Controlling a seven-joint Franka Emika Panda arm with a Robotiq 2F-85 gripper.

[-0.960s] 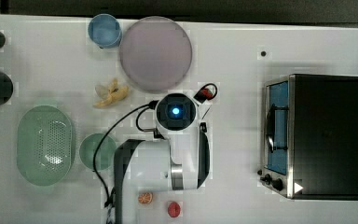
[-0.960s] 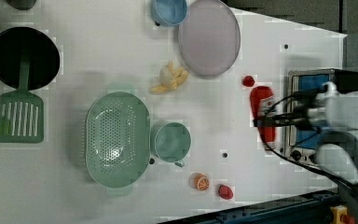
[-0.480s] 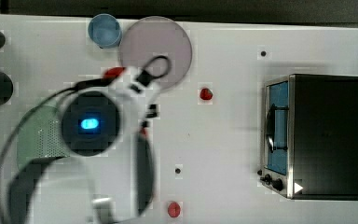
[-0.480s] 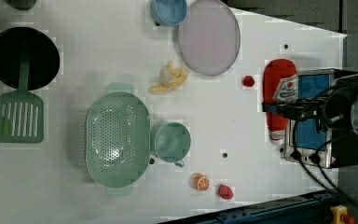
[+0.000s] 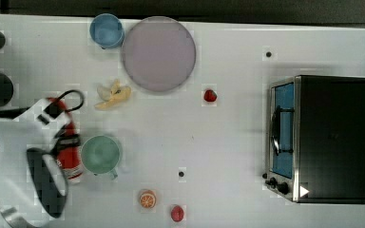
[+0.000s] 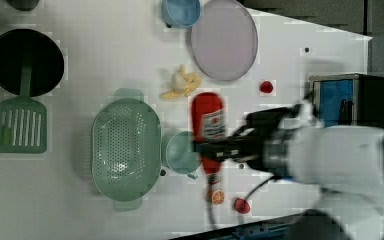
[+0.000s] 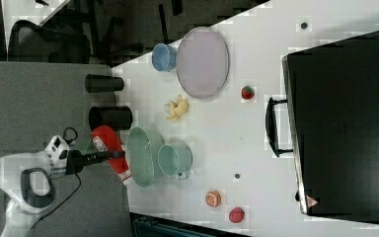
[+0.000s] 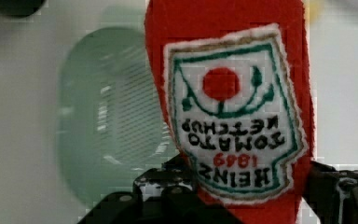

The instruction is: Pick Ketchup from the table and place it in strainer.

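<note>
The Ketchup (image 6: 207, 122), a red bottle with a white and green label, hangs above the table with my gripper (image 6: 214, 149) shut on its lower half. In the left view it hovers over the round green cup (image 6: 180, 152), just right of the pale green strainer (image 6: 125, 147). The right view shows the Ketchup (image 7: 109, 147) raised beside the strainer (image 7: 140, 157). In the top view my arm covers the table's left end, with the Ketchup (image 5: 70, 154) beside the cup (image 5: 100, 153). From the wrist, the Ketchup (image 8: 233, 102) stands before the strainer (image 8: 107, 121), black fingers (image 8: 163, 189) on either side.
A toaster oven (image 5: 323, 137) stands at the top view's right. A purple plate (image 5: 158, 53), blue bowl (image 5: 106, 31), banana peel (image 5: 111, 94), strawberry (image 5: 210, 95), orange half (image 5: 147, 198) and red fruit (image 5: 177, 213) lie about. A black utensil holder and green spatula (image 6: 19, 131) sit at the left view's left.
The arm has carried the Ketchup leftward in the left view, from in front of the toaster oven to above the green cup, close to the strainer.
</note>
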